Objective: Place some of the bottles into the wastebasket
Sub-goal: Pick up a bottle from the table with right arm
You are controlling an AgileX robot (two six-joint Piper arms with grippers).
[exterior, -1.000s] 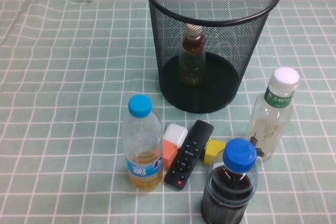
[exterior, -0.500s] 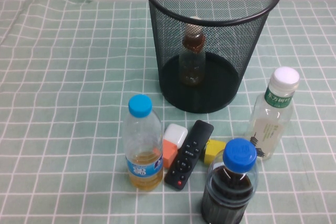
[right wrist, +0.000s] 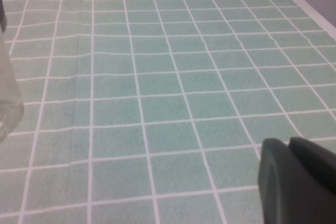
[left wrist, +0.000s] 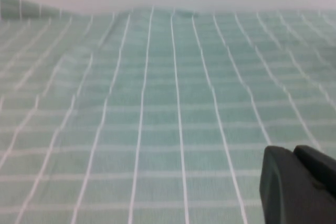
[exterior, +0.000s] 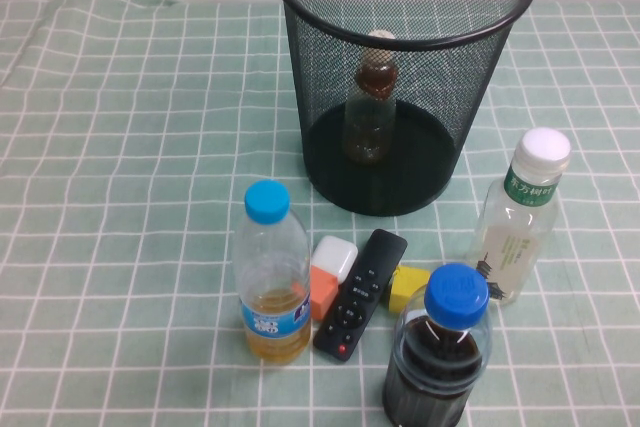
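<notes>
The small bottle [exterior: 369,107] with the beige cap and amber-brown neck stands inside the black wire-mesh wastebasket [exterior: 480,77] at the back middle, seen through the mesh. The taller bottle [exterior: 520,217] with the white cap and green label stands upright on the cloth to the right of the wastebasket. Neither gripper shows in the high view. My left gripper [left wrist: 294,153] is shut and empty over bare cloth. My right gripper [right wrist: 290,142] is shut and empty over bare cloth, with a clear bottle's edge [right wrist: 6,87] at the side of its view.
A blue-capped bottle with yellow liquid [exterior: 271,272] and a blue-capped dark-liquid bottle [exterior: 440,352] stand at the front. Between them lie an orange-and-white block [exterior: 330,275], a black remote [exterior: 361,293] and a yellow block [exterior: 408,285]. A green checked cloth [exterior: 120,147] covers the table.
The small bottle inside the wastebasket has shifted a little to the right and toward the back. Nothing else has moved.
</notes>
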